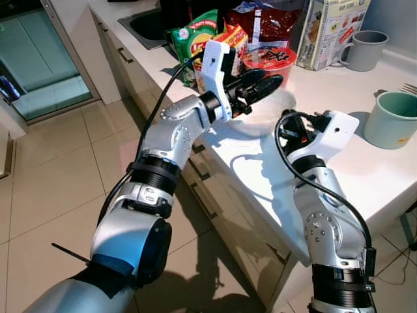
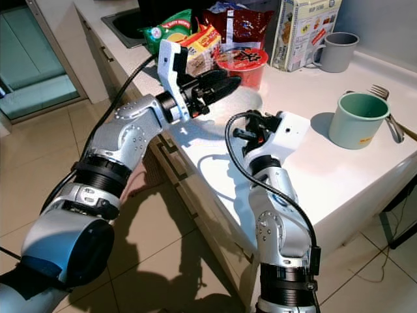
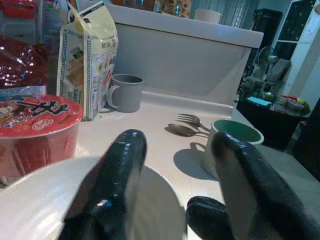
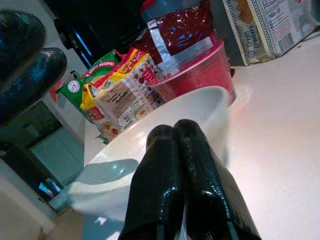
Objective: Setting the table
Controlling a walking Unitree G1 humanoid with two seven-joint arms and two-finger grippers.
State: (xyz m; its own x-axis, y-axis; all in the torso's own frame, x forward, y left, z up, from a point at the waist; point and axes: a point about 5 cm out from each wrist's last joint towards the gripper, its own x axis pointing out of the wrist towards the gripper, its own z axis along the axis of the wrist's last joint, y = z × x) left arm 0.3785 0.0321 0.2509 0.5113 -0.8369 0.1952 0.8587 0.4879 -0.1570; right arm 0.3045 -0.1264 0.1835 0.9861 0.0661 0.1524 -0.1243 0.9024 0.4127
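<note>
A white bowl point(image 3: 35, 200) lies on the white counter point(image 1: 365, 176) in front of a red noodle cup point(image 1: 270, 60). My left gripper point(image 1: 270, 81) hovers over the bowl and is open, with one finger above the bowl and the other past its rim. My right gripper point(image 2: 246, 125) reaches in from the near side, its two fingers point(image 4: 180, 180) pressed shut just above the bowl's point(image 4: 165, 125) near edge and holding nothing. A green mug point(image 1: 393, 119) stands to the right, with a fork point(image 2: 381, 91) and a spoon point(image 3: 181, 130) behind it.
A grey mug point(image 1: 362, 49) and a cracker box point(image 1: 332, 29) stand at the back. Snack bags point(image 1: 195, 39) crowd the counter beside the noodle cup, next to a sink point(image 1: 146, 26). The counter's front edge drops to drawers and a tiled floor point(image 1: 58, 189).
</note>
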